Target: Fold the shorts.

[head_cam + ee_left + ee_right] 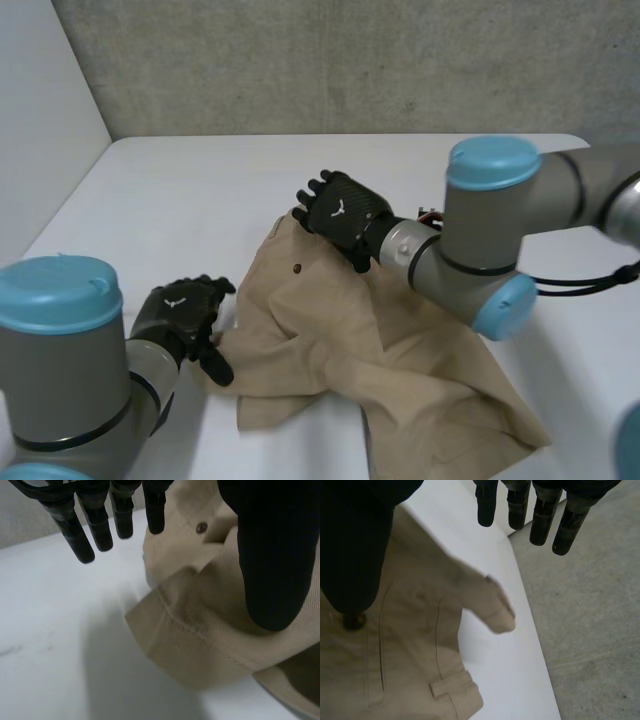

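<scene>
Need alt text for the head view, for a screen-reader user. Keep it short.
Crumpled tan shorts lie on a white table between two robot arms. The right hand is at the shorts' far edge, near a dark button. The left hand is at their near left edge.

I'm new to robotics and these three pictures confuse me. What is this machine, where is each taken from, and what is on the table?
It is a robot with two arms, each ending in a black hand. One picture looks down from between the arms; the other two come from cameras on the wrists, looking along each palm. On the white table lie crumpled beige shorts. The left hand is at their side edge, the right hand at a far corner near a dark button. Both hands are open and hold nothing.
</scene>
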Motion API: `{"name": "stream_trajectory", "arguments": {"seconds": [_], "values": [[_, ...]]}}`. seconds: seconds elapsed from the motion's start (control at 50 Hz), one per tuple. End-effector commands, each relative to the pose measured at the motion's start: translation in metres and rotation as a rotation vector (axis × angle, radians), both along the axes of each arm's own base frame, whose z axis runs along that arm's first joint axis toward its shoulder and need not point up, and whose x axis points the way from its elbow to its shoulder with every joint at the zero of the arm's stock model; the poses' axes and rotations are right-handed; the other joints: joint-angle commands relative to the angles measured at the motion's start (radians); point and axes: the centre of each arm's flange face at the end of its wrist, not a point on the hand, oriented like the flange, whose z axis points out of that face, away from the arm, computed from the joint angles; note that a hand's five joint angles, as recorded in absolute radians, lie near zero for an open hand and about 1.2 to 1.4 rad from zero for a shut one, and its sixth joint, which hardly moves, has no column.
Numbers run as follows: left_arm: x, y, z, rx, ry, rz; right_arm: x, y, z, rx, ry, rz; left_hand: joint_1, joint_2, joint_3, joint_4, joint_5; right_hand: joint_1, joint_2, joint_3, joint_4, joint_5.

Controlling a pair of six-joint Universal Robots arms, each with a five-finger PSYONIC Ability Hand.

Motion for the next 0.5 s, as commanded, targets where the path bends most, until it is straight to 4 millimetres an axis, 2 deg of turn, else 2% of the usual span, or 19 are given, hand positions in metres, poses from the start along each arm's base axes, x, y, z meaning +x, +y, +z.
{"name": "stream_trajectory", "arguments": {"seconds": [0.02,0.04,0.06,0.08,0.1,0.12,0.16,0.18,0.2,0.24,0.26,0.28,0.3,0.34,0.36,0.38,0.42,0.44,0.5], "values": [[-0.006,-0.009,-0.010,-0.006,0.001,0.000,0.014,-0.021,-0.037,-0.098,0.082,-0.040,0.364,0.369,0.343,0.355,0.369,0.305,0.253,0.266,0.239,0.243],[-0.008,-0.013,-0.009,-0.030,0.013,0.002,0.016,-0.027,-0.041,-0.133,0.094,-0.051,0.524,0.529,0.503,0.515,0.529,0.492,0.440,0.453,0.426,0.431],[-0.010,-0.018,-0.006,-0.065,0.023,0.004,0.016,-0.027,-0.041,-0.133,0.094,-0.052,0.732,0.737,0.711,0.723,0.737,0.494,0.442,0.455,0.428,0.433],[-0.013,-0.024,-0.001,-0.107,0.039,0.007,0.021,-0.039,-0.038,-0.205,0.076,-0.080,0.931,0.937,0.911,0.923,0.937,1.011,0.959,0.973,0.946,0.950],[-0.016,-0.031,0.005,-0.150,0.062,0.009,0.021,-0.039,-0.038,-0.205,0.076,-0.080,1.093,1.099,1.073,1.085,1.099,1.017,0.964,0.978,0.951,0.955],[-0.020,-0.036,0.012,-0.186,0.083,0.007,0.023,-0.047,-0.027,-0.255,0.043,-0.110,1.144,1.149,1.123,1.136,1.149,1.231,1.178,1.192,1.165,1.169],[-0.027,-0.051,0.031,-0.266,0.116,0.007,0.024,-0.061,-0.006,-0.337,-0.027,-0.177,1.144,1.150,1.124,1.136,1.150,1.233,1.181,1.194,1.167,1.171],[-0.034,-0.066,0.054,-0.355,0.130,0.005,0.027,-0.066,0.011,-0.390,-0.093,-0.223,1.144,1.150,1.124,1.136,1.150,1.233,1.181,1.194,1.167,1.171],[-0.034,-0.066,0.054,-0.355,0.130,0.005,0.027,-0.071,0.035,-0.437,-0.177,-0.269,1.144,1.150,1.124,1.136,1.150,1.233,1.181,1.194,1.167,1.171],[-0.039,-0.079,0.081,-0.452,0.143,0.004,0.021,-0.076,0.088,-0.520,-0.343,-0.340,1.144,1.150,1.124,1.136,1.150,1.233,1.181,1.194,1.167,1.171],[-0.041,-0.088,0.100,-0.517,0.157,0.010,0.015,-0.075,0.118,-0.566,-0.428,-0.372,1.144,1.150,1.124,1.136,1.150,1.233,1.181,1.194,1.167,1.171],[-0.042,-0.098,0.129,-0.612,0.186,0.028,0.015,-0.075,0.118,-0.566,-0.429,-0.373,1.144,1.150,1.124,1.136,1.150,1.233,1.181,1.194,1.167,1.171],[-0.042,-0.098,0.130,-0.613,0.186,0.028,0.006,-0.069,0.156,-0.621,-0.533,-0.405,1.144,1.150,1.124,1.136,1.150,1.233,1.181,1.194,1.167,1.171],[-0.040,-0.111,0.168,-0.744,0.245,0.063,-0.005,-0.061,0.191,-0.676,-0.616,-0.439,1.144,1.150,1.124,1.136,1.150,1.233,1.181,1.194,1.167,1.171],[-0.037,-0.113,0.189,-0.819,0.283,0.083,-0.008,-0.059,0.197,-0.683,-0.629,-0.447,1.144,1.150,1.124,1.136,1.150,1.233,1.181,1.194,1.167,1.171],[-0.037,-0.113,0.189,-0.820,0.284,0.083,-0.008,-0.059,0.198,-0.683,-0.629,-0.447,1.144,1.150,1.124,1.136,1.150,1.233,1.181,1.194,1.167,1.171],[-0.030,-0.105,0.226,-0.951,0.356,0.113,-0.014,-0.050,0.208,-0.679,-0.638,-0.453,1.144,1.150,1.124,1.136,1.150,1.233,1.181,1.194,1.167,1.171],[-0.029,-0.101,0.233,-0.984,0.375,0.116,-0.017,-0.047,0.206,-0.667,-0.623,-0.451,1.144,1.150,1.124,1.136,1.150,1.233,1.181,1.194,1.167,1.171],[-0.027,-0.093,0.223,-0.973,0.371,0.108,-0.026,-0.034,0.186,-0.603,-0.548,-0.450,1.144,1.150,1.124,1.136,1.150,1.233,1.181,1.194,1.167,1.171]]}}
